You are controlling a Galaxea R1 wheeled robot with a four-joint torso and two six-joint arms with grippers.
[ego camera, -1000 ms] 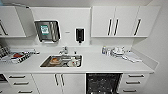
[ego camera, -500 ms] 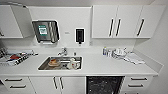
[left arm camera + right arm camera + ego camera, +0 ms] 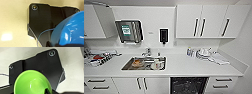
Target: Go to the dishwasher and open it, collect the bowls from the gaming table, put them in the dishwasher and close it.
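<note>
**Ana:** Bowls first: the blue bowl sits large against the left wrist camera, its far side cut off by the frame. Something dark overlaps its lower rim, but whether that is a finger, and whether the left gripper is clamped or spread, cannot be told.

**Ben:** Same on the other arm. The green bowl shows its glossy hollow to the right wrist camera, with a dark piece crossing its rim at the frame's edge. The right gripper's fingers cannot be made out there, so their state stays unknown too.

**Ana:** Beyond both bowls lies pale flooring.

**Ben:** From the head camera, the dishwasher is under the white counter, right of the sink. Its dark interior is exposed and its lower part is cut off.

**Ana:** The sink holds dishes, too blurred to name. A wall dispenser carries a green label; its writing is unreadable. A small black unit hangs beside it, and stacked plates stand on the counter's right.
</note>
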